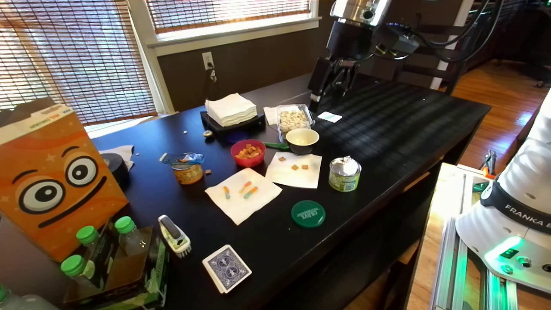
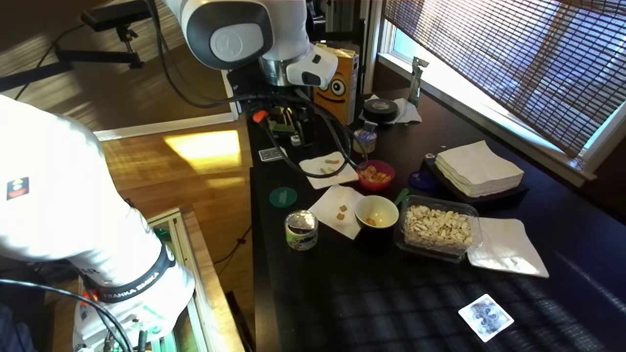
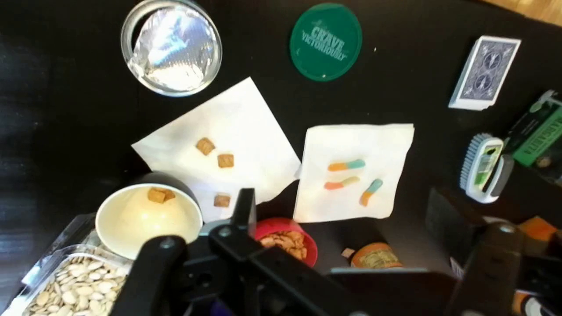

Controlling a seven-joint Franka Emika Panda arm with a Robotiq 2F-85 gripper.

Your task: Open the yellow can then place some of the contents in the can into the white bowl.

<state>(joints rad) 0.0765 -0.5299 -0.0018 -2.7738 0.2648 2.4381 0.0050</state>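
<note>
The yellow can (image 1: 345,176) stands upright near the table's edge, with yellowish-green sides and a silver foil top. It also shows in an exterior view (image 2: 301,231) and in the wrist view (image 3: 175,48), where a dark gap shows between foil and rim at one side. The white bowl (image 1: 302,140) is also in an exterior view (image 2: 376,212) and the wrist view (image 3: 145,219); a few brown square pieces lie inside. My gripper (image 1: 329,92) is above the table, apart from can and bowl. In the wrist view its fingers (image 3: 349,215) are wide apart with nothing between them.
A green lid (image 1: 308,214) lies beside the can. A tub of seeds (image 2: 437,227) stands against the bowl. Nearby are napkins with brown squares (image 1: 295,167) and gummy worms (image 1: 246,189), a pink bowl (image 1: 248,153), an orange can (image 1: 188,173) and a napkin stack (image 1: 232,110).
</note>
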